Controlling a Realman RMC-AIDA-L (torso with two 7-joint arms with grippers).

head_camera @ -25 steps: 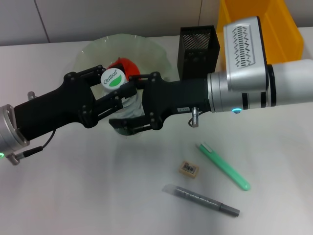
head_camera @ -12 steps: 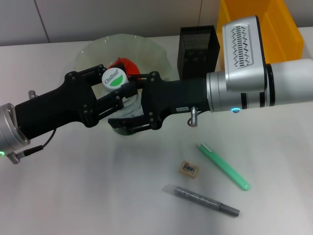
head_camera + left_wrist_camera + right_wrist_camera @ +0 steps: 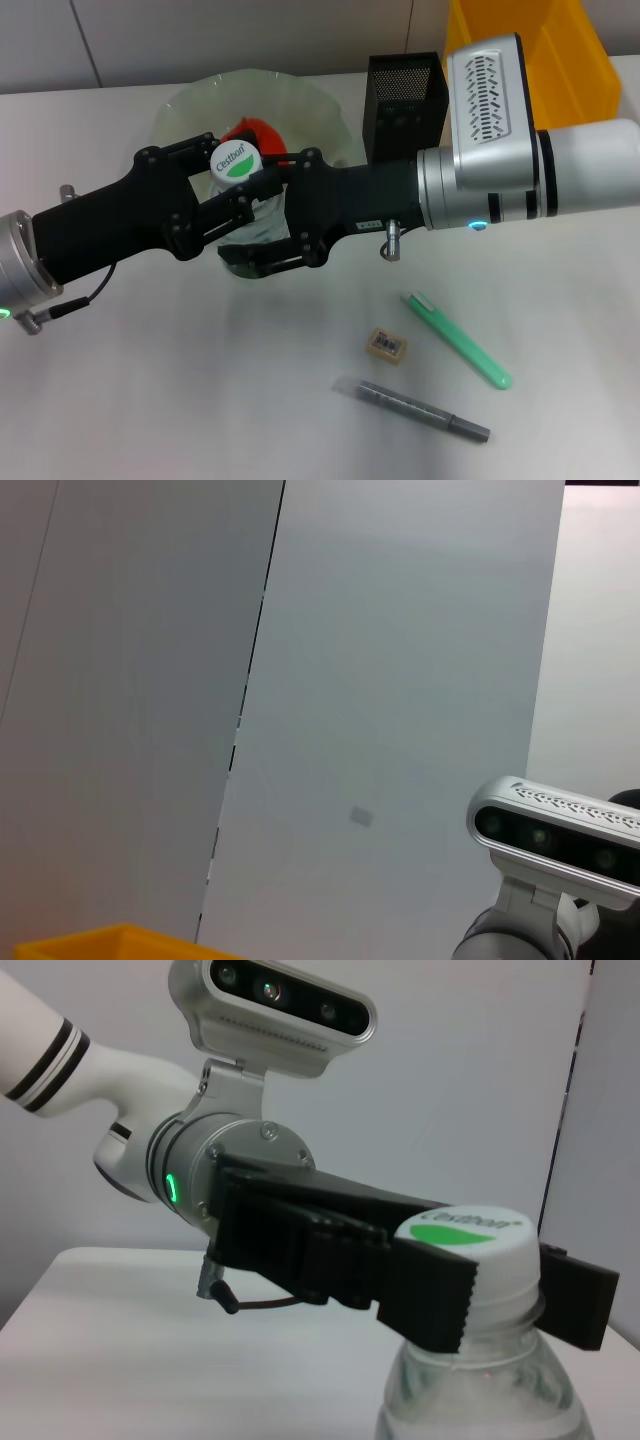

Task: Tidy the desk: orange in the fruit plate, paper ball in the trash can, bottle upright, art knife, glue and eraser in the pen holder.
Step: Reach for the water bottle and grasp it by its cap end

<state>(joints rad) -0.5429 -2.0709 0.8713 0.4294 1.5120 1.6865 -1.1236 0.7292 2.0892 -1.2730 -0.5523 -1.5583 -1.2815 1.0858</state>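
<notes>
Head view, bottle: the clear plastic bottle with a white and green cap [image 3: 236, 163] stands almost straight up, in front of the pale green fruit plate [image 3: 180, 100].
Head view, fingers: the left gripper [image 3: 243, 190] pinches its cap; the right gripper [image 3: 262, 235] hugs its body lower down.
Left wrist view: wall, the other arm and a yellow bin's edge, no bottle.
Right wrist view: black fingers [image 3: 430, 1290] clamp the cap.

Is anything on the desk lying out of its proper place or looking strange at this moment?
Yes. The eraser, green art knife and grey glue lie loose on the desk, outside the pen holder. Both grippers, left and right, clamp one bottle.
</notes>
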